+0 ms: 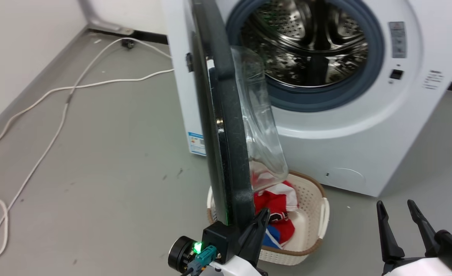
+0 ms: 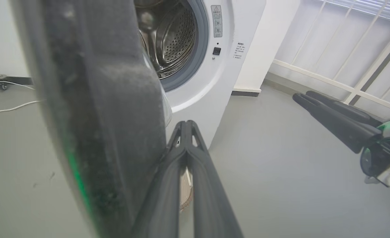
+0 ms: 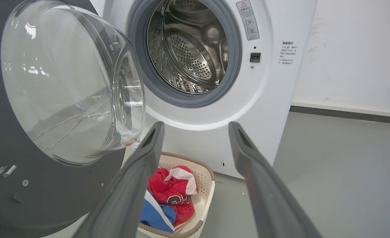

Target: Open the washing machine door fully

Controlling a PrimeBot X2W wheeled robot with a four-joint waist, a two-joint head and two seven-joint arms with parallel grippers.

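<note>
The door [image 1: 227, 130] stands swung out from the left side of the washing machine [image 1: 364, 145], edge-on to me and roughly square to its front, so not yet fully open. I judge it heavy and rigid; its black face looks glossy and slippery, and its glass bowl [image 3: 69, 86] is no place to push, so the thick rim is where to bear. My left fingers [image 2: 206, 185] are clenched on nothing, lying along the rim's inner side at its near, low end (touching or just beside, I cannot tell); my right fingers [image 3: 138, 172] are spread and idle, well to the right. The drum [image 1: 306, 38] looks empty; the basket [image 1: 322, 214] on the floor under the door holds red, white and blue clothes.
</note>
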